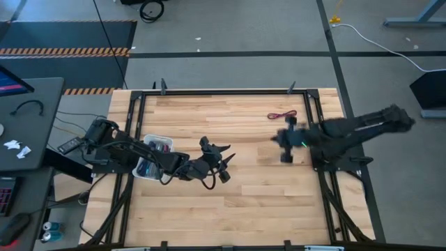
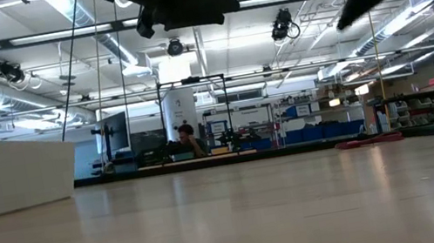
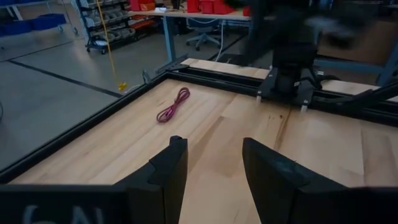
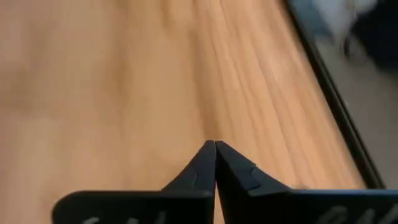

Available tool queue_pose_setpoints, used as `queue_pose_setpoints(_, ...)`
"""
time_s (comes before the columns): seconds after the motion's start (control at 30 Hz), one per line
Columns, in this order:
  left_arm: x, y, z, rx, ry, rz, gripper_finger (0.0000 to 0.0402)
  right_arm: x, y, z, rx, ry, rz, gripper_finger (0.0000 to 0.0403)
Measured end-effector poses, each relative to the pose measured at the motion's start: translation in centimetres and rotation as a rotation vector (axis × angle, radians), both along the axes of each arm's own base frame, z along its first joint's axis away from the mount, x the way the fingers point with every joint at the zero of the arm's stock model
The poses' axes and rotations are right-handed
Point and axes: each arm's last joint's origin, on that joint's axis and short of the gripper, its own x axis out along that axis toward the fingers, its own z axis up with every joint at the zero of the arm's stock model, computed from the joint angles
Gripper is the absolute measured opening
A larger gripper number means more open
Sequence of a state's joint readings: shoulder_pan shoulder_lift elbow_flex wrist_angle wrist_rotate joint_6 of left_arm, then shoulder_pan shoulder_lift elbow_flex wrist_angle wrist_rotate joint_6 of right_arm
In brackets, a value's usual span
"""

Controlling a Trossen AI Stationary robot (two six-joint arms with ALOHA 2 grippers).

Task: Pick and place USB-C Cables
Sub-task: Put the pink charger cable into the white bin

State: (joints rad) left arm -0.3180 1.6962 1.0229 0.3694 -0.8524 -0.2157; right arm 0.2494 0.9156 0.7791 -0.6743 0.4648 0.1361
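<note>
One maroon USB-C cable (image 1: 281,115) lies loosely coiled and flat on the wood near the table's far right corner. It also shows in the left wrist view (image 3: 173,104) and the low view (image 2: 369,140). Other cable bundles (image 1: 159,146) lie in the white tray (image 1: 148,139) at the table's left, partly hidden by the left arm. My left gripper (image 1: 227,163) (image 3: 211,146) hovers open over mid-table, pointing toward the right side. My right gripper (image 1: 286,143) (image 4: 215,144) is shut and empty above bare wood, just nearer than the maroon cable.
A black frame (image 1: 230,92) edges the wooden table (image 1: 251,202). In the low view the white tray's wall (image 2: 6,183) stands at the left. The right arm's base (image 3: 289,68) rises at the right rail. Bare wood fills the table's middle and near half.
</note>
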Motion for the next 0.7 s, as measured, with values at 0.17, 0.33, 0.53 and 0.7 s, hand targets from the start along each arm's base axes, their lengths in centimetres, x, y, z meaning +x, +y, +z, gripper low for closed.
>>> queue_pose_setpoints(0.17,0.0,0.0,0.0,0.0,0.001,0.0,0.016,1.4,-6.7,-1.6,0.027,0.257,-0.04,0.0059)
queue_pose_setpoints(0.33,0.0,0.0,0.0,0.003,0.003,-0.001,0.016,2.0,-12.4,-4.7,0.036,0.471,-0.114,0.013)
queue_pose_setpoints(0.53,0.0,0.0,-0.1,0.025,0.024,-0.005,0.016,2.7,-17.0,-8.6,0.012,0.715,-0.14,0.0213)
queue_pose_setpoints(0.7,0.0,0.0,-0.1,0.03,0.031,-0.006,0.016,2.9,-19.5,-11.3,-0.068,0.958,-0.075,0.0234)
